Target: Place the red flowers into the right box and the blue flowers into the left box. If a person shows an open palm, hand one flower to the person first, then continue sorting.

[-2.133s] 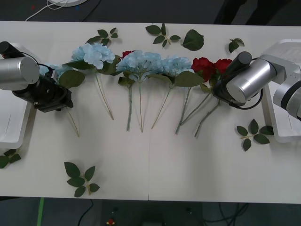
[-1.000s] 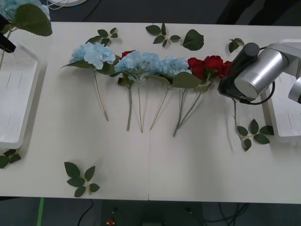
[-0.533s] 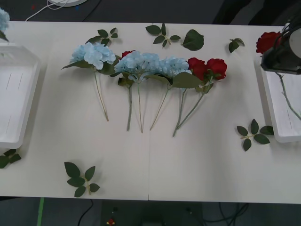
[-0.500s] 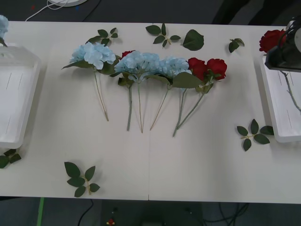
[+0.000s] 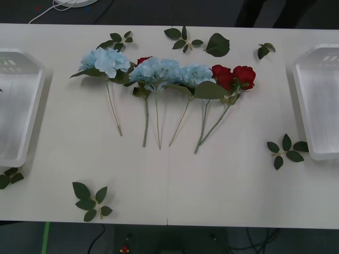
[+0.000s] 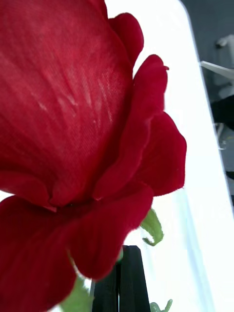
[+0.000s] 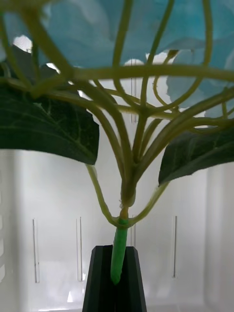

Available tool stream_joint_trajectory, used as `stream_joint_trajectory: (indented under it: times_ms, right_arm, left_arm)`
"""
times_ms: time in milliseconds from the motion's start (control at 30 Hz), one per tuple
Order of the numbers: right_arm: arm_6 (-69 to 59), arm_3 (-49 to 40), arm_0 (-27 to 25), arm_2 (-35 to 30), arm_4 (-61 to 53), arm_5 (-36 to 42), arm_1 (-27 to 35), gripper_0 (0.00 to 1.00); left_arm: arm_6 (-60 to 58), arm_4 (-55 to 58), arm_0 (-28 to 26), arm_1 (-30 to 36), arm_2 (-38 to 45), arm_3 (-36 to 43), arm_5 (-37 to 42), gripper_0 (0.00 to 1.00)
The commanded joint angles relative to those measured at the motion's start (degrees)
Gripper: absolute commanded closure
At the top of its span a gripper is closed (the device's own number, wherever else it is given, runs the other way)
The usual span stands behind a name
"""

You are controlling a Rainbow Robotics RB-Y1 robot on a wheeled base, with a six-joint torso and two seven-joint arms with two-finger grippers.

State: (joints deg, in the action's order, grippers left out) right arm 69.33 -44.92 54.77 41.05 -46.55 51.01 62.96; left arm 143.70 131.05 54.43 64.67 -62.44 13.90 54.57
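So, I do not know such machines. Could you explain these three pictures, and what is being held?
A two-armed robot sorts artificial flowers. The front view looks down on a white table: pale-blue hydrangeas and deep-red roses lie in a row, loose leaf sprigs around them, and a white plastic tray at each side. The other two pictures come from wrist cameras. The right gripper, with black fingers, holds a red rose; the left gripper clamps a blue hydrangea's green stem above a tray.

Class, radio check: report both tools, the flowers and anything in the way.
Left tool shut on blue flower stem over left box. Right tool shut on red rose. Six flowers left on table. Nothing in the way.
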Motion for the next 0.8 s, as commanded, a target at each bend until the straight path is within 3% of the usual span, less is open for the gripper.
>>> stream_joint_trajectory:
  times_ms: [33,167,233,267,333,367,400,433,467,500,800]
  right_arm:
    - [4.4,5.6,2.3,-1.1,0.7,-4.5,1.6,1.00]
    - [4.6,8.3,2.3,-1.1,1.2,-7.1,1.1,1.00]
    - [4.5,9.1,2.3,-1.1,1.6,-8.1,0.9,1.00]
    - [4.3,9.7,2.3,-1.1,1.6,-8.5,0.7,1.00]
    - [4.2,10.9,2.3,-1.2,2.2,-9.6,0.0,1.00]
    - [4.0,11.4,2.4,-1.1,2.7,-10.2,-0.4,1.00]
    - [3.8,11.5,2.3,-1.1,3.0,-10.6,-0.6,0.98]
    - [3.6,11.7,2.4,-1.1,3.2,-10.8,-0.7,0.73]
    - [3.4,11.7,2.4,-1.1,3.3,-10.8,-0.8,0.23]
    - [3.3,11.7,2.4,-1.1,3.4,-10.8,-0.8,0.00]
    - [3.2,9.6,2.4,-1.1,1.6,-9.1,-0.6,0.00]
  left_arm:
    - [4.6,1.1,-0.2,-1.1,0.6,-0.9,-1.4,1.00]
    - [4.7,2.1,-1.0,-3.0,0.6,-0.9,-3.9,0.97]
    - [5.2,2.6,-1.5,-3.9,0.6,-0.9,-6.2,0.78]
    - [5.4,2.7,-1.8,-4.4,0.6,-0.8,-7.5,0.62]
    - [5.7,3.8,-2.7,-5.4,0.6,-0.6,-10.8,0.08]
    - [6.0,4.9,-3.4,-5.9,0.6,-0.5,-12.5,0.00]
    - [7.0,5.8,-3.6,-6.0,0.6,-0.3,-13.4,0.00]
    - [8.3,6.8,-4.0,-6.2,0.6,-0.2,-13.9,0.00]
    - [9.4,7.9,-4.2,-6.3,0.6,-0.2,-14.1,0.00]
    - [10.5,8.7,-4.3,-6.3,0.6,-0.2,-14.0,0.00]
    - [11.3,9.8,-4.2,-6.3,1.0,-0.3,-13.4,0.00]
